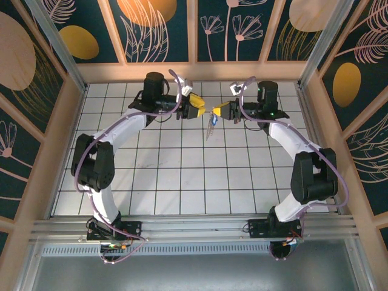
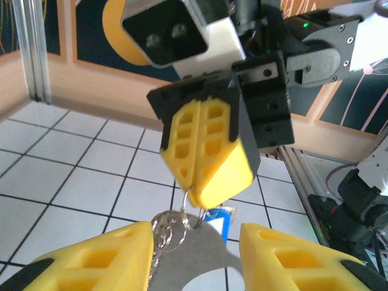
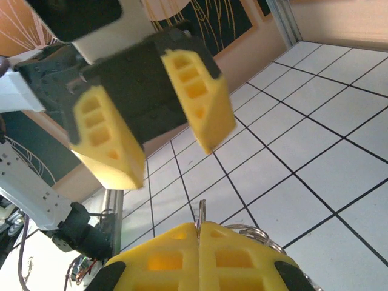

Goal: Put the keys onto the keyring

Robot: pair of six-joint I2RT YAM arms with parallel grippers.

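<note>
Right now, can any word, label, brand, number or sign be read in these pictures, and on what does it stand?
None can be read.
The dark blue wall panels carry only painted flowers and orange ovals.
The small blue key tag hanging under the shut right yellow pincer, which grips the thin silver keyring, shows no print.

From above, the keys (image 1: 210, 125) are too small for me to count. My left wrist camera's lower edge cuts off the grey blade (image 2: 197, 257), which half hides the blue tag (image 2: 219, 217). On my right wrist camera, most of the keyring (image 3: 200, 212) is buried in the shut right gripper (image 3: 199, 229), and the left gripper (image 3: 167, 160) is blurred.
</note>
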